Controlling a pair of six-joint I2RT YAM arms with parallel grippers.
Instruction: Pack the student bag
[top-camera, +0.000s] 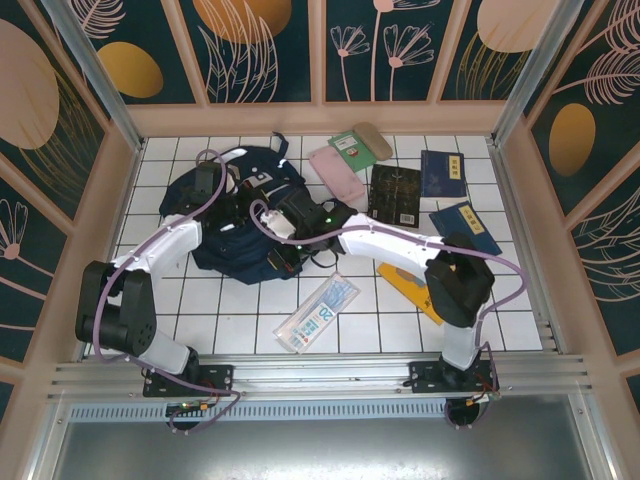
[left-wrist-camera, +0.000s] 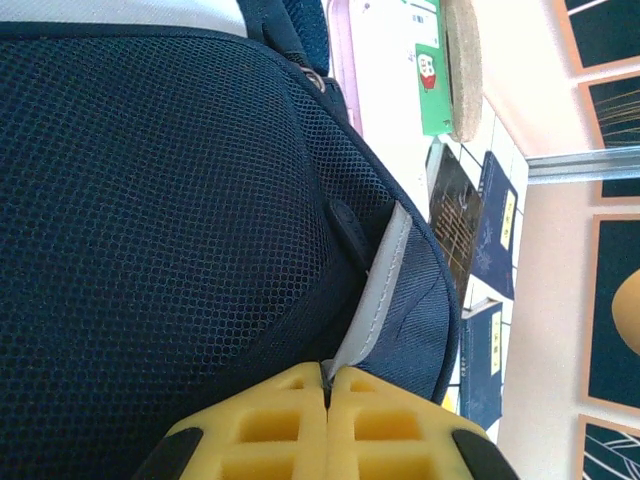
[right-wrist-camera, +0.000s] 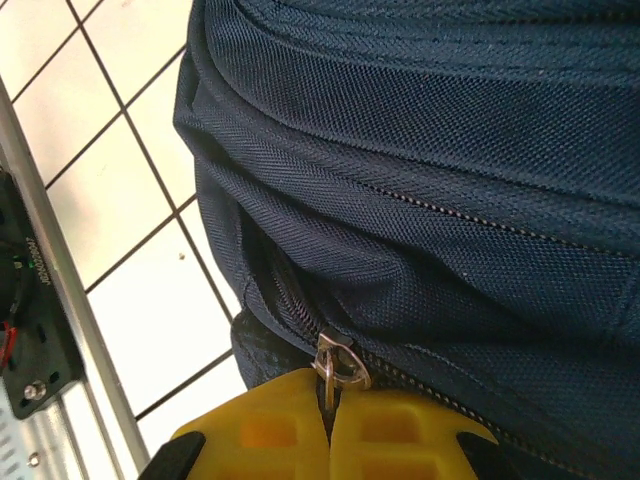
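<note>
Student bag (top-camera: 233, 260): lies left of centre.
Left gripper (left-wrist-camera: 327, 388): clamped onto white stripe (left-wrist-camera: 381, 288).
Right gripper (right-wrist-camera: 328, 402): clamped onto zipper pull (right-wrist-camera: 341, 363).

A clear blue-printed pouch (top-camera: 318, 312) is being borne by the white tiled table (top-camera: 215, 325) near its front edge, with a flat yellow item (top-camera: 415, 298) to its right. Further back, a pink case (top-camera: 337, 172), a green booklet (top-camera: 350, 150), a tan oval case (top-camera: 372, 140), a dark patterned book (top-camera: 394, 195) and two navy books (top-camera: 441, 172) (top-camera: 465, 228) are being kept spread out
</note>
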